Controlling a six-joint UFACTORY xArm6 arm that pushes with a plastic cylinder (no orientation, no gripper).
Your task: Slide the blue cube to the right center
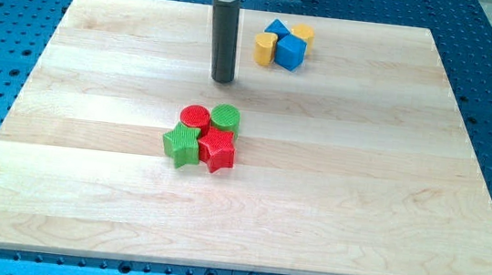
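The blue cube (290, 52) sits near the view's top, right of centre, in a tight cluster. A yellow block (265, 49) touches its left side, a second yellow block (303, 34) is behind it on the right, and a blue triangular block (277, 29) is behind it. My tip (223, 79) rests on the wooden board (386, 198), to the left of this cluster and slightly lower, apart from the yellow block by a short gap.
Below my tip, near the board's middle, a second cluster holds a red cylinder (195, 117), a green cylinder (225, 117), a green star (181, 144) and a red star (217, 149). A blue perforated table surrounds the board.
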